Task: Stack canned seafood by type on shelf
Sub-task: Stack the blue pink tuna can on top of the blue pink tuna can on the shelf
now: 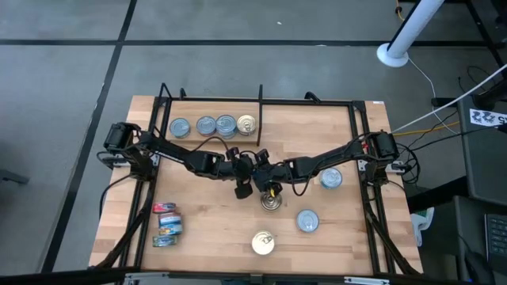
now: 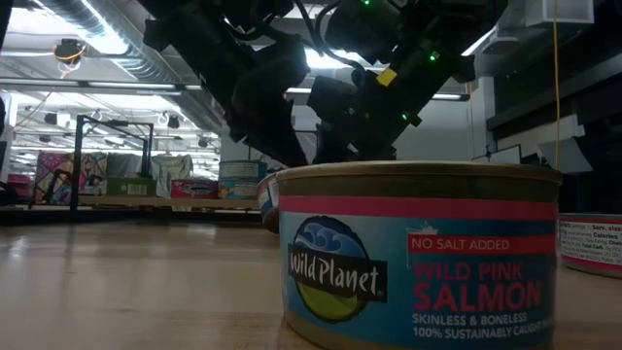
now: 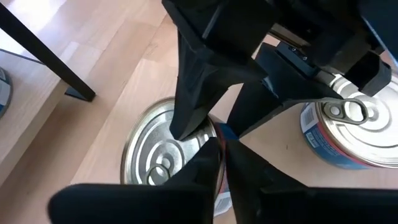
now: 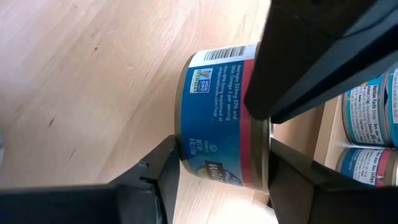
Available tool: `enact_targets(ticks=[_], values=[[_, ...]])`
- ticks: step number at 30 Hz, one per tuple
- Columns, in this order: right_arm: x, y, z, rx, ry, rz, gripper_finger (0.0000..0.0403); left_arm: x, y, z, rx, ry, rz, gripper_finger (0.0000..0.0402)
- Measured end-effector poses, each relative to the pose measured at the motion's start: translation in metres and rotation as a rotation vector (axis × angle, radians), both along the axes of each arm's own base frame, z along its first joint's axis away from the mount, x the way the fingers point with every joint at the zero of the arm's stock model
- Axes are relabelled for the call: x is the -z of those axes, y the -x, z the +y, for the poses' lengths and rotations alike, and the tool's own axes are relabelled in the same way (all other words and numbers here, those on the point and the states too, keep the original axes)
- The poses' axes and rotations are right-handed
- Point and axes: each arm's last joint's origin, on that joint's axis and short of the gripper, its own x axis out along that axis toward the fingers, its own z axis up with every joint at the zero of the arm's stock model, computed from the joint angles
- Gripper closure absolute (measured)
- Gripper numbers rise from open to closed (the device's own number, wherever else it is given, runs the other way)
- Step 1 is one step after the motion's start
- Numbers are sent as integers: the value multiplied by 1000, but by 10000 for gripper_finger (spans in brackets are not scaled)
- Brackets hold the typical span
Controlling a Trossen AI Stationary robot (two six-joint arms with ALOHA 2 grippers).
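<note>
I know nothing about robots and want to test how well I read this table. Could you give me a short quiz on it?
1. True or false: the row of tins at the far edge of the shelf all have silver-blue tops.
2. Which gripper is set around the middle tin? A) left B) right C) neither
3. In the low view, which fish does the nearest tin name?

Key
1. False: the end tin is pale gold.
2. B: the right gripper; the left gripper is shut close by.
3. Salmon.
</note>
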Motion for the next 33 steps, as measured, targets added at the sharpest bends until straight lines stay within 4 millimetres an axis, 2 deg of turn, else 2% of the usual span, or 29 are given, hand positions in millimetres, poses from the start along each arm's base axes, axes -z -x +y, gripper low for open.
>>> enact_targets(ticks=[5, 12, 17, 23, 33], values=[[0, 0, 0, 2, -1, -3, 221, 0, 0, -1, 7, 6, -1, 310], [0, 0, 0, 26, -18, -13, 221, 1, 1, -2, 115, -89, 51, 207], [0, 0, -1, 66, -54, -29, 222, 3, 4, -2, 176, -149, 108, 158], [-1, -1, -1, 149, -131, -66, 222, 6, 8, -4, 272, -227, 187, 129], [-2, -2, 0, 258, -248, -130, 222, 6, 10, -2, 356, -420, 279, 125]])
